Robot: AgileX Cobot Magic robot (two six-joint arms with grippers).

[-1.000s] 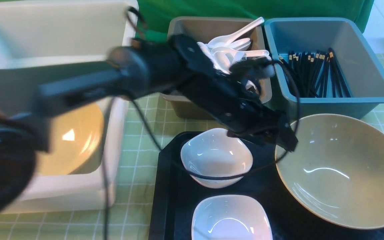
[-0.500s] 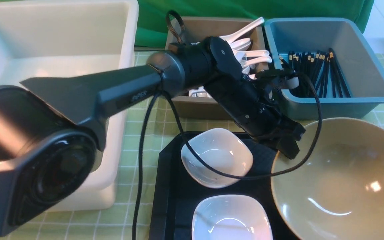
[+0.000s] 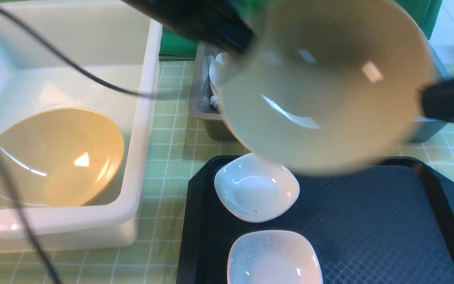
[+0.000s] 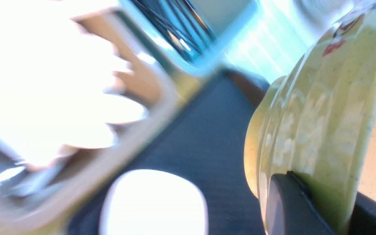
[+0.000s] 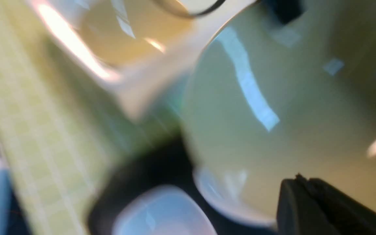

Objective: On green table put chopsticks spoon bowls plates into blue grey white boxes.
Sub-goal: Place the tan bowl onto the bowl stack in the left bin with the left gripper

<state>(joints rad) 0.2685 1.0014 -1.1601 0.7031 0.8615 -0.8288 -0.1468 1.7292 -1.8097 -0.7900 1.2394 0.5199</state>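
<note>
Now | bowl [image 3: 321,90] aloft | left jaws, right jaws both clamped on rim

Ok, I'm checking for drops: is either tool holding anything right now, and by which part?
The tan bowl, up above the black tray: the left tool pinches its rim on one side, the right tool the opposite rim.

The lifted bowl [image 3: 321,90] is blurring and hiding most of the grey bin [image 3: 211,128] and blue bin [image 3: 428,133]. The bottom edge is cutting off the near plate [image 3: 274,260]; the left edge is clipping the white tub [image 3: 148,118]. Both wrist views are smearing; the chopsticks [image 4: 178,29] are showing only as streaks.
</note>
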